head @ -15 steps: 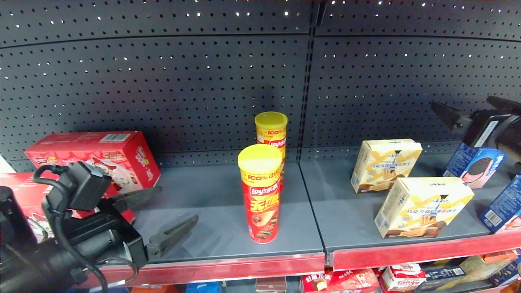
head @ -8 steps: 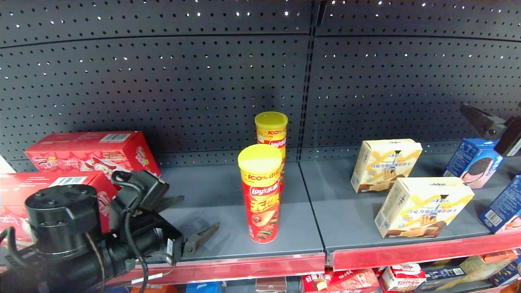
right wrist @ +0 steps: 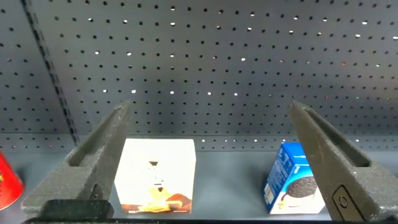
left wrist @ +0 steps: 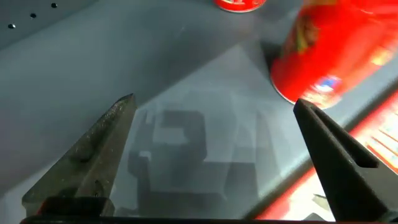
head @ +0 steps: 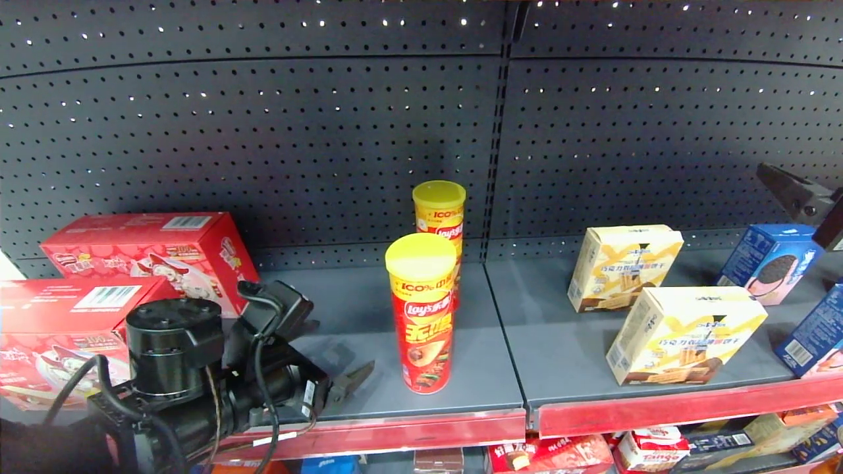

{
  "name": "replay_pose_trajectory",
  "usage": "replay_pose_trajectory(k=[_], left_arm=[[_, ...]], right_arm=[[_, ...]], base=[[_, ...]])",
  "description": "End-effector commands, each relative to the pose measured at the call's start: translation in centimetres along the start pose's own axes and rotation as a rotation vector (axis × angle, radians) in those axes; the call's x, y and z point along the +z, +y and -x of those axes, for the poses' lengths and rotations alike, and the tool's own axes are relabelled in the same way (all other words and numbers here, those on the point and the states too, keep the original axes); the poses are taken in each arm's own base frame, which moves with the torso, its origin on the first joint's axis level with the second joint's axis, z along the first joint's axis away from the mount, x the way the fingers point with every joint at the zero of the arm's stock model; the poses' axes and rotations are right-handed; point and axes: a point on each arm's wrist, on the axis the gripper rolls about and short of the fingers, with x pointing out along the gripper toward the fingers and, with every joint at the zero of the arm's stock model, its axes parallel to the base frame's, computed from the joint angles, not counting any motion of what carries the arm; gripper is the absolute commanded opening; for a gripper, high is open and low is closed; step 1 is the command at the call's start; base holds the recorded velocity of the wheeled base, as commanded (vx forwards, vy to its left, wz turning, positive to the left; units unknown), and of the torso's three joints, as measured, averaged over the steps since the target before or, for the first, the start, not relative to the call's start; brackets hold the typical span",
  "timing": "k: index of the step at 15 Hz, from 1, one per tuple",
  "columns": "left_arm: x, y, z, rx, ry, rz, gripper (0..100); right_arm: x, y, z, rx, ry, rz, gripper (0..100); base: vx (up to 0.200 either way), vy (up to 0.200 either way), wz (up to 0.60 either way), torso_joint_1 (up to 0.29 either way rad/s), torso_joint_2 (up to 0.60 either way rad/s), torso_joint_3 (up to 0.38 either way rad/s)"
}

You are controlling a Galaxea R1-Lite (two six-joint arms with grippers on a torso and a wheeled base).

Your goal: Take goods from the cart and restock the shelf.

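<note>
Left claw (head: pixel 342 343) sat low over the shelf (head: pixel 560 342), near the red front lip and just left of the front chip can (head: pixel 421 316), not touching it. Its fingers were spread wide with nothing between them; the wrist view showed bare shelf in the gap and the can's red base just past one fingertip. Front chip can stood upright near the shelf's front edge, close to the seam between the two shelf panels. Rear chip can (head: pixel 439 210) stood upright right behind it, by the pegboard back panel (head: pixel 296 145). Right claw (right wrist: pixel 209 107) hung at the right end of the shelf, above the blue cookie box (head: pixel 767 263), also spread wide and empty. Its wrist view framed a yellow wafer box (head: pixel 622 266) and that blue box between the fingers, both well beyond the tips. A second yellow wafer box (head: pixel 685 336) stood in front of the first, and a second blue box (head: pixel 813 329) sat at the far right edge. Two red boxes (head: pixel 158 253) were stacked front-to-back at the left end, behind the left arm. The lower shelf held mixed snack packs (head: pixel 560 454).
</note>
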Motion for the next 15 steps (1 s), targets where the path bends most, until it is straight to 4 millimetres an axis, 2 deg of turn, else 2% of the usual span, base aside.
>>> replay_pose_trajectory(k=[1,7,15], left_arm=[[-0.8,0.1,-1.7,0.012,0.025,0.002,100],[-1.2,0.1,-3.2,0.014,0.025,0.004,100],[-0.4,-0.3,-5.5,-0.001,-0.003,-0.003,100]], right_arm=[[-0.1,0.0,-0.1,0.006,0.003,0.0,100],[-0.2,-0.1,0.1,0.014,0.004,0.002,100],[-0.3,0.0,0.1,0.028,0.003,0.002,100]], base=[[0.0,0.0,0.0,0.0,0.0,0.0],[0.0,0.0,0.0,0.0,0.0,0.0],[0.0,0.0,0.0,0.0,0.0,0.0]])
